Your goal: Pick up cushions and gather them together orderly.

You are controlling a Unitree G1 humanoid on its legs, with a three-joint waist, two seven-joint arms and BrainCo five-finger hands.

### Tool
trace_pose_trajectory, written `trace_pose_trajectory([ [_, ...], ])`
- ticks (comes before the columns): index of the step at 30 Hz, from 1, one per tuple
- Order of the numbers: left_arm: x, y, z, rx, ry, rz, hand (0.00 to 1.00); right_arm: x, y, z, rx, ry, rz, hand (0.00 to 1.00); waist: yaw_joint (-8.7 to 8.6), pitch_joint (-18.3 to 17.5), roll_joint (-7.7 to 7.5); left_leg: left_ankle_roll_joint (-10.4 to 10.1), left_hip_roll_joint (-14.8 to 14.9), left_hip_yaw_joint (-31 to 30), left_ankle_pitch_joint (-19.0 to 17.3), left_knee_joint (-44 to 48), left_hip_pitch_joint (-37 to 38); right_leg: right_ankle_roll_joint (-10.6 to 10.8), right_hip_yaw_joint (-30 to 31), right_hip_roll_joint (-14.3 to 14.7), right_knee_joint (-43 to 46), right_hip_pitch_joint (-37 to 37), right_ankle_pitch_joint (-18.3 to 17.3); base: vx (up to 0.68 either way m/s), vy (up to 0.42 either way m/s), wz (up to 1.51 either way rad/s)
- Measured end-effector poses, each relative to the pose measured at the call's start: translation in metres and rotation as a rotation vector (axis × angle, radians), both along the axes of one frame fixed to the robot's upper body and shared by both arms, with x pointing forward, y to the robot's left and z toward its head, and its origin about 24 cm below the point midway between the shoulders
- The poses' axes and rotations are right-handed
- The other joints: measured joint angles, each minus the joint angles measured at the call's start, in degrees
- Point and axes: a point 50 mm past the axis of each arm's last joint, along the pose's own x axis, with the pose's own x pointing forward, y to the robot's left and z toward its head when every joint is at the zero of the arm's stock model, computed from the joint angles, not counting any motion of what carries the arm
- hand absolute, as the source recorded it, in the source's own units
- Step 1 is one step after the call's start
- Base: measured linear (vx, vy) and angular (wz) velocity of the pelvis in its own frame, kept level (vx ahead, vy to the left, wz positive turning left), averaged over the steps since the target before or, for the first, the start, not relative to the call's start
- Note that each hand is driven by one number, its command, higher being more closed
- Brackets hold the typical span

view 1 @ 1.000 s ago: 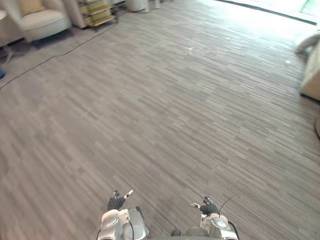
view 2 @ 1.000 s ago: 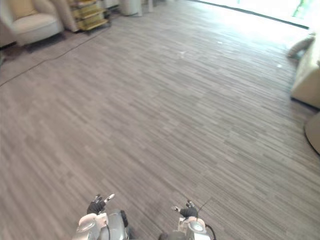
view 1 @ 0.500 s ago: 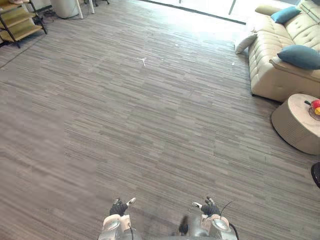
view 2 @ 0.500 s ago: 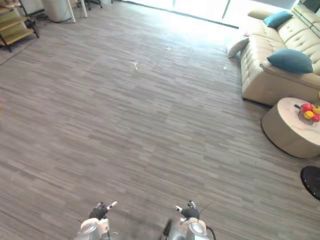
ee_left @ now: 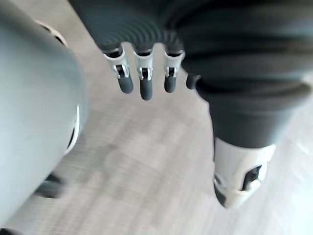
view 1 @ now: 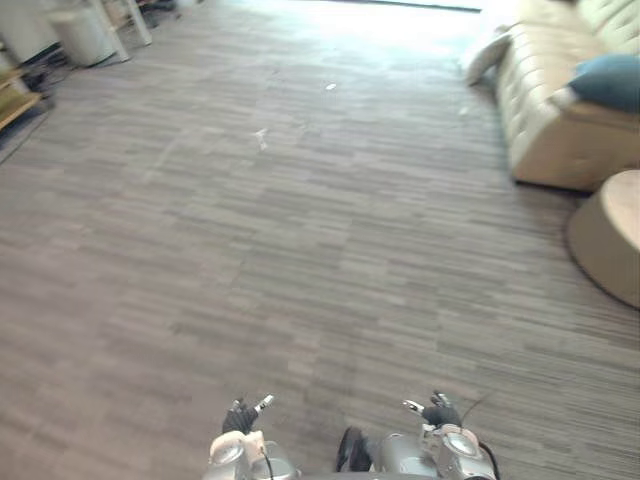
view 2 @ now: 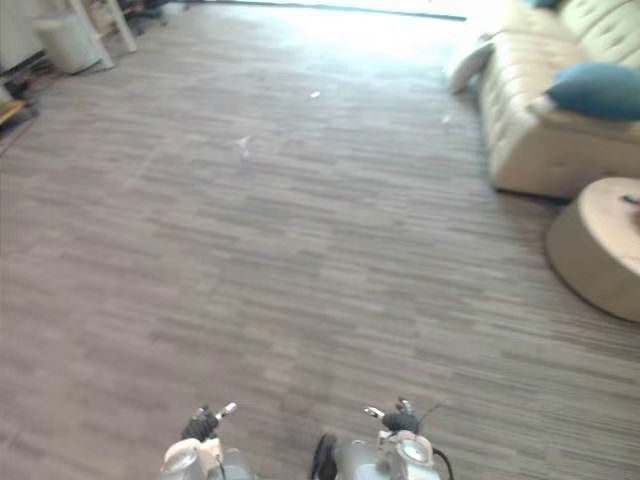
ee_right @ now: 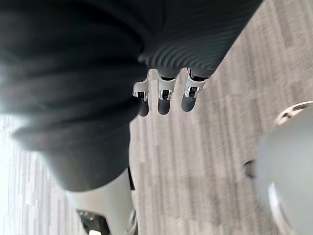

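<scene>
Cushion (view 2: 596, 90) on sofa (view 2: 530, 150) | well apart from left hand (ee_left: 145, 84), right hand (ee_right: 164, 99)

Matt floor (view 1: 300, 250); leathery sofa (view 1: 548, 135); cloth cushion (view 1: 610, 82)

You see grey plank floor (view 2: 300, 260). Well ahead and right of the right hand (view 2: 398, 421): beige sofa (view 2: 540, 150), round low table (view 2: 600, 250) nearer, pale cushion (view 2: 466, 68) at the sofa's far end. Far ahead of the left hand (view 2: 203, 424): white scrap (view 2: 243, 145), pale bin (view 2: 65, 45).

A blue cushion (view 2: 597, 90) lies on the cream sofa (view 2: 535, 150) at right. A round table (view 2: 598, 255) stands near the sofa.
</scene>
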Motion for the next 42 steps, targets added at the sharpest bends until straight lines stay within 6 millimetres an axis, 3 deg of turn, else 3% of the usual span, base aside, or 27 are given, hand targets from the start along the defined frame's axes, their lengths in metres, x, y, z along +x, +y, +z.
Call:
trace_pose_trajectory([
  [2,-0.001,0.001,0.0,-0.006,-0.008,0.031,0.0,-0.001,0.001,-0.002,0.001,0.014,0.0,0.0,1.08,0.42,0.24,-0.19,-3.36,-0.34,0.72,-16.24,-2.2,1.4,3.53,-0.57,-2.82,3.74,-0.34,0.56,0.135,-0.96],
  [5,-0.008,0.002,-0.002,-0.015,0.0,0.061,0.0,-0.005,0.005,-0.003,0.0,0.024,0.015,0.0,2.12,0.11,0.65,-0.03,-6.92,-0.22,8.4,-35.5,-4.3,5.43,7.08,-2.21,-7.0,9.45,-2.78,0.5,0.255,-0.73],
  [7,-0.009,0.005,-0.001,-0.009,-0.007,0.066,0.0,-0.008,0.01,-0.005,0.009,0.033,0.018,0.0,3.36,-1.59,-0.83,1.61,-7.94,0.9,13.13,-32.18,-4.81,7.37,9.2,-5.14,-6.81,10.25,-4.87,0.58,0.339,-0.62],
  [9,-0.009,0.007,-0.001,-0.001,-0.005,0.063,0.0,-0.013,0.012,-0.006,0.016,0.044,0.015,0.0,3.2,-2.37,-2.3,4.24,-9.81,1.29,11.52,-29.46,-4.55,7.89,9.81,-8.15,0.46,7.8,-5.01,0.58,0.283,-0.33],
  [10,-0.01,0.011,-0.002,0.013,0.009,0.048,0.0,-0.016,0.015,-0.008,0.026,0.057,0.015,0.0,3.2,-2.69,-3.34,5.6,-11.86,1.55,9.52,-29.27,-2.62,9.19,9.82,-10.56,12.02,3.66,-4.27,0.61,0.34,-0.01],
  [11,-0.01,0.013,-0.003,0.027,0.028,0.022,0.0,-0.015,0.015,-0.008,0.025,0.055,0.021,0.0,2.22,-2.28,-4.32,5.83,-13.73,1.54,6.87,-29.75,0.89,13.29,10.0,-13.39,27.4,-2.04,0.65,0.6,0.338,0.1],
  [12,-0.011,0.014,-0.003,0.03,0.034,0.017,0.0,-0.013,0.015,-0.008,0.022,0.053,0.027,0.0,2.06,-1.94,-4.51,5.51,-14.38,1.52,5.98,-30.09,2.67,13.86,9.98,-14.58,33.26,-3.97,1.88,0.71,0.34,0.17],
  [13,-0.013,0.015,-0.005,0.03,0.059,0.015,0.0,-0.011,0.015,-0.007,0.013,0.046,0.04,0.0,1.74,-1.51,-4.34,5.45,-15.41,1.61,2.83,-30.81,8.54,13.34,9.74,-16.58,45.81,-8.94,2.46,0.7,0.273,-0.01],
  [15,-0.021,0.01,-0.009,0.022,0.092,0.008,0.0,-0.008,0.011,-0.005,-0.01,0.03,0.063,0.0,1.51,-1.74,-2.98,5.18,-15.25,2.14,0.24,-33.81,16.13,11.23,6.54,-16.87,49.53,-14.27,0.89,0.61,0.203,-0.05],
  [18,-0.02,0.006,-0.011,0.023,0.113,-0.04,0.0,0.002,0.004,0.001,-0.031,-0.022,0.061,0.0,0.26,-1.85,-2.36,3.58,-15.15,2.11,-1.23,-39.62,24.31,9.37,-2.07,-16.33,36.77,-25.65,-1.46,0.55,0.095,0.19],
  [21,-0.024,0.003,-0.013,0.026,0.129,-0.064,0.0,0.007,-0.001,0.003,-0.043,-0.034,0.061,0.0,-0.69,-1.79,-2.08,-0.28,-15.6,1.05,-3.46,-44.47,32.02,7.88,-5.94,-11.25,9.1,-29.19,7.94,0.74,-0.018,0.39],
  [22,-0.027,0.003,-0.014,0.027,0.135,-0.061,0.0,0.006,-0.001,0.003,-0.042,-0.032,0.061,0.0,-0.91,-1.92,-2.33,-1.65,-15.94,0.44,-4.33,-44.5,34.39,6.32,-5.9,-10.36,7.76,-29.26,9.76,0.65,-0.048,0.49],
  [23,-0.028,0.003,-0.014,0.025,0.138,-0.058,0.0,0.005,-0.002,0.003,-0.044,-0.034,0.062,0.0,-1.29,-1.94,-2.22,-2.29,-15.94,-0.54,-4.76,-44.28,35.76,2.31,-3.86,-9.97,9.31,-29.32,13.38,0.85,-0.09,0.57],
  [24,-0.027,-0.01,-0.016,-0.004,0.135,-0.069,0.0,0.008,-0.012,0.006,-0.069,-0.046,0.062,0.0,-1.57,-2.77,0.25,-2.68,-13.62,-2.65,-4.55,-41.6,37.01,0.25,-3.51,-10.08,17.79,-30.56,11.36,0.83,-0.113,0.48],
  [26,-0.024,-0.02,-0.015,-0.03,0.12,-0.069,0.0,0.011,-0.018,0.009,-0.085,-0.058,0.058,0.0,-1.57,-2.96,2.62,-3.89,-9.96,-5.91,-2.31,-26.91,31.43,0.98,-4.78,-9.72,22.93,-30.11,4.51,0.84,-0.215,0.25],
  [27,-0.023,-0.021,-0.015,-0.038,0.115,-0.057,0.0,0.014,-0.021,0.011,-0.092,-0.065,0.058,0.0,-1.62,-2.38,4.3,-3.14,-6.9,-8.5,4.26,-12.19,25.52,0.64,-4.99,-8.32,22.88,-27.4,1.68,0.72,-0.22,-0.06],
  [28,-0.023,-0.022,-0.015,-0.043,0.113,-0.053,0.0,0.014,-0.021,0.011,-0.095,-0.063,0.059,0.0,-1.49,-2.21,4.68,-4.09,-5.41,-9.28,7.56,-6.21,22.95,0.31,-4.86,-7.44,22.24,-25.87,0.82,0.71,-0.155,-0.32],
  [29,-0.024,-0.02,-0.014,-0.044,0.104,-0.034,0.0,0.012,-0.019,0.009,-0.091,-0.049,0.065,0.0,-1.36,-1.71,5.18,-4.07,-2.23,-9.69,7.5,6.41,17.36,0.12,-4.35,-4.99,19.73,-20.52,-1.11,0.57,-0.098,-0.3],
  [30,-0.022,-0.018,-0.013,-0.042,0.097,-0.025,0.0,0.012,-0.018,0.009,-0.087,-0.044,0.065,0.0,-1.34,-1.29,5.25,-3.66,-1.48,-9.7,6.46,9.64,15.98,0.1,-4.04,-4.31,18.48,-18.19,-1.56,0.7,-0.113,-0.36],
  [32,-0.022,-0.005,-0.01,-0.007,0.074,-0.009,0.0,0.006,0.0,0.003,-0.043,-0.017,0.081,0.0,-0.47,-0.8,2.09,-1.39,-1.62,-7.32,1.22,12.33,6.9,0.84,-1.81,-3.4,10.27,-6.7,-2.96,0.75,-0.109,-0.33],
  [34,-0.017,-0.002,-0.006,0.005,0.041,-0.008,0.0,0.003,0.007,0.001,-0.029,-0.005,0.099,0.0,0.45,-1.14,1.21,0.4,-3.86,-6.15,-0.87,3.55,-0.28,1.66,0.38,-3.41,4.84,-1.83,-3.1,0.62,-0.013,-0.61],
  [36,-0.012,-0.003,-0.003,-0.001,0.01,0.006,0.0,0.002,0.009,0.001,-0.021,0.0,0.091,0.0,2.32,-1.1,1.36,0.38,-6.72,-6.64,-0.6,-11.59,-3.97,3.27,3.57,-3.92,2.14,1.85,-3.64,0.61,0.11,-0.91],
  [38,-0.012,-0.003,-0.002,-0.013,-0.01,0.044,0.0,-0.006,0.013,-0.004,-0.013,0.036,0.087,0.0,2.84,-1.33,1.18,0.07,-9.88,-7.86,6.12,-29.67,-5.98,6.73,7.01,-5.22,-0.12,7.27,-6.98,0.62,0.243,-0.91],
  [39,-0.012,-0.003,-0.002,-0.016,-0.013,0.052,0.0,-0.009,0.014,-0.006,-0.011,0.046,0.09,0.0,3.54,-1.73,0.65,0.4,-10.14,-7.91,9.27,-28.67,-5.62,7.23,8.52,-5.88,-0.12,8.0,-8.03,0.66,0.317,-1.07],
  [40,-0.014,0.002,-0.001,-0.003,-0.006,0.049,0.0,-0.013,0.019,-0.008,0.005,0.061,0.089,0.0,3.82,-3.65,-1.08,2.61,-11.48,-7.56,10.21,-26.21,-5.87,7.6,11.11,-7.66,0.46,8.42,-8.32,0.72,0.325,-0.86],
  [41,-0.013,0.009,0.0,0.016,-0.005,0.042,0.0,-0.016,0.027,-0.008,0.02,0.061,0.104,0.0,3.32,-4.42,-3.17,4.05,-12.23,-6.12,7.56,-24.73,-5.52,8.57,11.73,-9.78,4.13,6.94,-6.47,0.87,0.388,-0.73],
  [42,-0.014,0.012,-0.001,0.022,0.0,0.045,0.0,-0.019,0.027,-0.009,0.019,0.068,0.103,0.0,3.6,-4.74,-4.01,4.51,-12.45,-4.69,5.69,-23.57,-4.7,10.08,12.71,-10.78,10.36,4.06,-5.16,0.72,0.327,-0.41],
])
